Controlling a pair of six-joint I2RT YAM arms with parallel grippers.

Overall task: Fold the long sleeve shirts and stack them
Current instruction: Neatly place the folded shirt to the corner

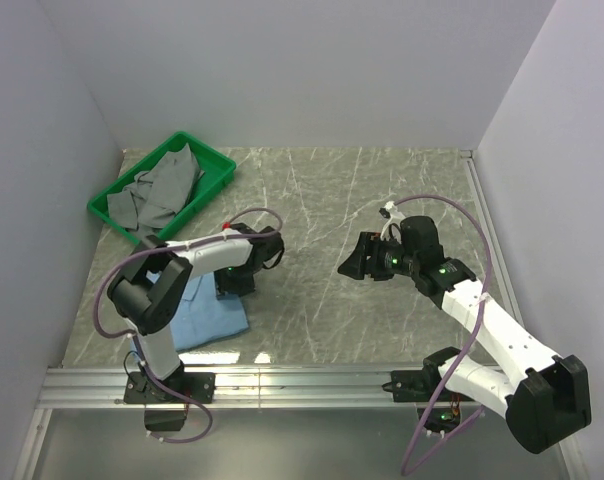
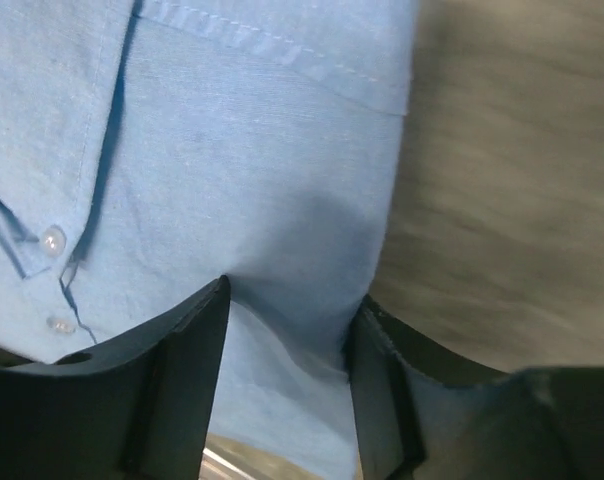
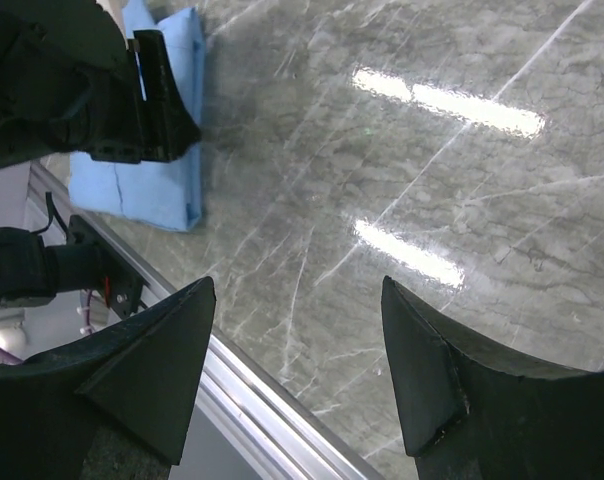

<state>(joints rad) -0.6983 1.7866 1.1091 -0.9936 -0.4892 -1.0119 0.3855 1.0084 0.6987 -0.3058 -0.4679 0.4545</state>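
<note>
We see the light blue shirt (image 1: 212, 320) just nearer than the green tray (image 1: 214, 155), its right edge between the jaws of the left gripper (image 1: 234, 283), gripped or not we cannot tell, while the right gripper (image 1: 354, 262) gapes empty, farther from that tray.

the light blue shirt (image 1: 210, 318) lies folded flat into a compact rectangle, directly under the left gripper (image 2: 292, 300), with a band of its thin woven cloth running between the jaws. small white buttons (image 2: 52, 240) (two show) sit just outside the left jaw; the folded side edge runs past the right jaw.
</note>
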